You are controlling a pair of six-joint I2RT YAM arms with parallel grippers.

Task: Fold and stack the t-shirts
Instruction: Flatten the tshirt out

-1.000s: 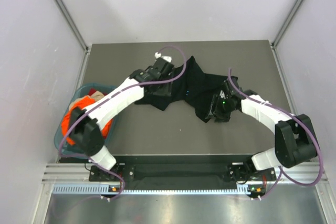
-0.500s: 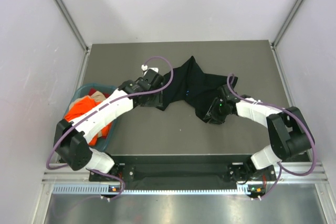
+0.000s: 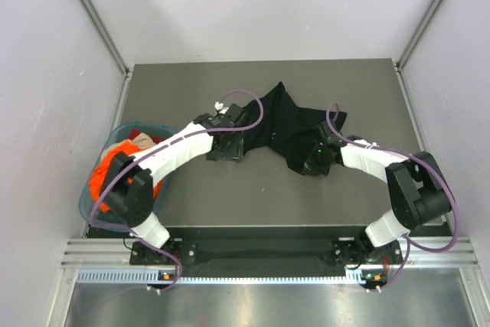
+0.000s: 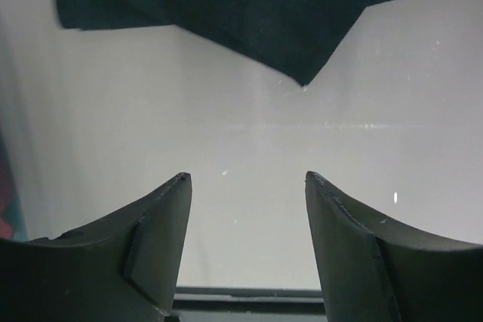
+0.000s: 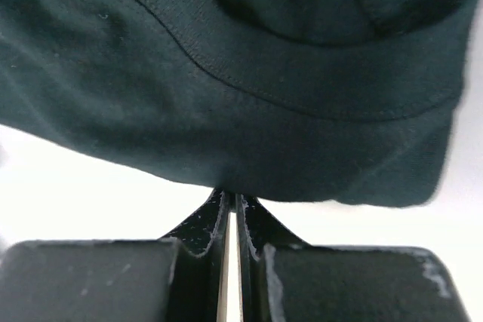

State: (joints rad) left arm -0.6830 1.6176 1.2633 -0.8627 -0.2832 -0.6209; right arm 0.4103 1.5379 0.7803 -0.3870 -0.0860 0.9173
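The black t-shirt (image 3: pixel 285 122) lies crumpled on the middle of the table. My right gripper (image 3: pixel 312 160) is shut on its near right hem; in the right wrist view the jaws (image 5: pixel 232 197) pinch the edge of the black cloth (image 5: pixel 241 73). My left gripper (image 3: pixel 232 147) is open and empty, low over bare table just left of the shirt. In the left wrist view (image 4: pixel 247 179) a corner of the black shirt (image 4: pixel 249 5) lies ahead of the fingertips, not touching them. The orange t-shirt (image 3: pixel 102 176) lies in the teal basket.
The teal plastic basket (image 3: pixel 86 203) stands at the table's left edge and also holds a tan cloth (image 3: pixel 119 147). White walls enclose the table on the left, back and right. The metal rail with the arm bases (image 3: pixel 260 254) runs along the near edge.
My left gripper has come down from above the shirt's left part, moved toward the near edge and stands open. The shirt's left side has not moved. My right gripper has closed.
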